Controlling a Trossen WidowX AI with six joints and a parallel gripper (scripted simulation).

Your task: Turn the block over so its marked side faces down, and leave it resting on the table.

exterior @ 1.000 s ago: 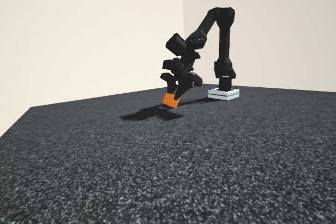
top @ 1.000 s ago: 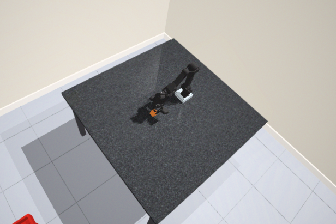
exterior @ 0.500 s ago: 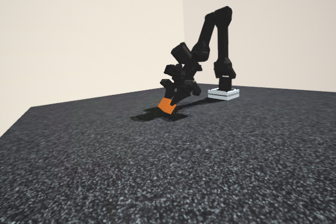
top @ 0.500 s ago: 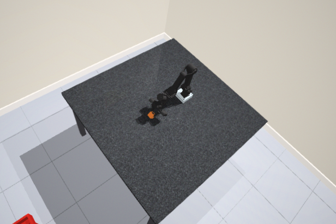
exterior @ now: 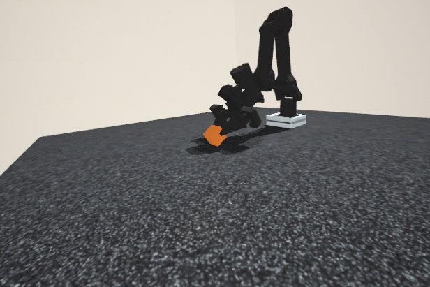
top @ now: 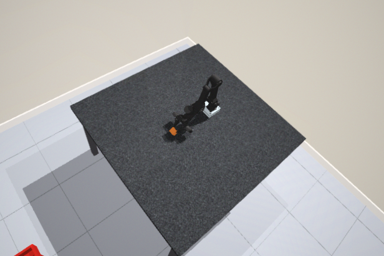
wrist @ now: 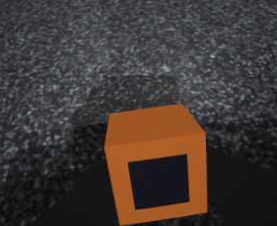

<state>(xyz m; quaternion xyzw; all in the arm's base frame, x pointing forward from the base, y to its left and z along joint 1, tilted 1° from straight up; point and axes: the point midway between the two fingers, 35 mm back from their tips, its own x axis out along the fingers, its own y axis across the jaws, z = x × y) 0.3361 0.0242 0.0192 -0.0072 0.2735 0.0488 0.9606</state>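
An orange block (top: pixel 172 131) (exterior: pixel 213 135) (wrist: pixel 157 123) is held tilted low over the dark table (top: pixel 192 192) (exterior: pixel 215 215), one corner down. Whether that corner touches the table cannot be told. The marked side, with a dark square (wrist: pixel 160 182), faces the wrist camera; it does not show in either the top or the exterior view. My gripper (top: pixel 174 128) (exterior: pixel 218 130) is shut on the block, with a dark finger on each side of it. The gripper slants down and forward from the arm. The block's lowest corner is close over the shadow in the exterior view.
The arm's white base (top: pixel 211 109) (exterior: pixel 285 121) stands on the table behind the block. The table's near left edge (top: pixel 128 190) is some way off from the block. A red container (top: pixel 30 250) is on the floor at the lower left.
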